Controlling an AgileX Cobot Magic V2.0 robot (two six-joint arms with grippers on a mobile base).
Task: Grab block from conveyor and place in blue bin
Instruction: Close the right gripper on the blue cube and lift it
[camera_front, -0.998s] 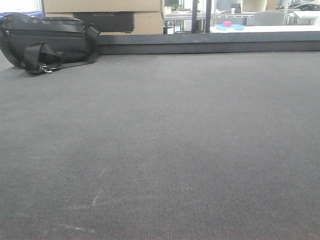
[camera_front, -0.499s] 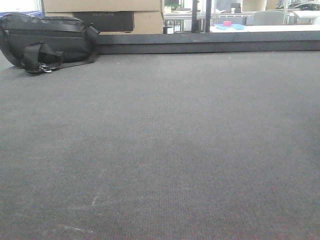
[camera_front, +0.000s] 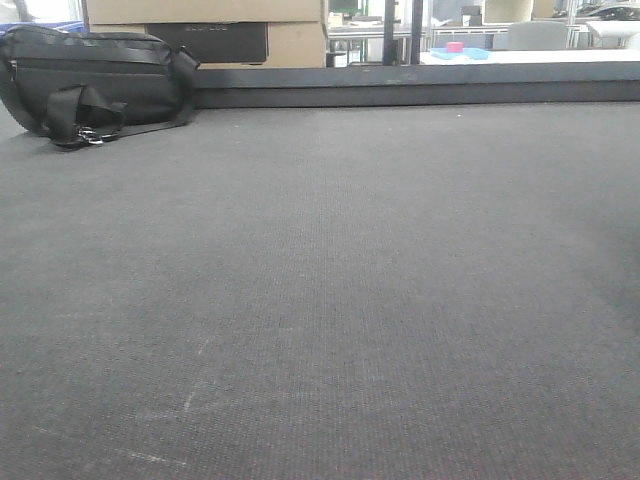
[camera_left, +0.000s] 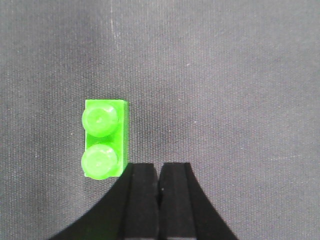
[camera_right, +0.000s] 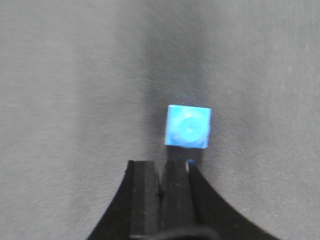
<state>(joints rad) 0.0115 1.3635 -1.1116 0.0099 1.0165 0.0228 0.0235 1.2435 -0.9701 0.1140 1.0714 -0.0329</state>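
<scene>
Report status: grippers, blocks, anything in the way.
Left gripper shut, empty; green block on conveyor beside its tips. Right gripper shut; blue block just ahead. No obstruction seen.

The left gripper (camera_left: 159, 167) and right gripper (camera_right: 161, 165) were matte black — flat-faced and squared at the tips, flaring into broad curved shoulders.

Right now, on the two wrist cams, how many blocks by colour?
Green block: 1
Blue block: 1
Total: 2
</scene>
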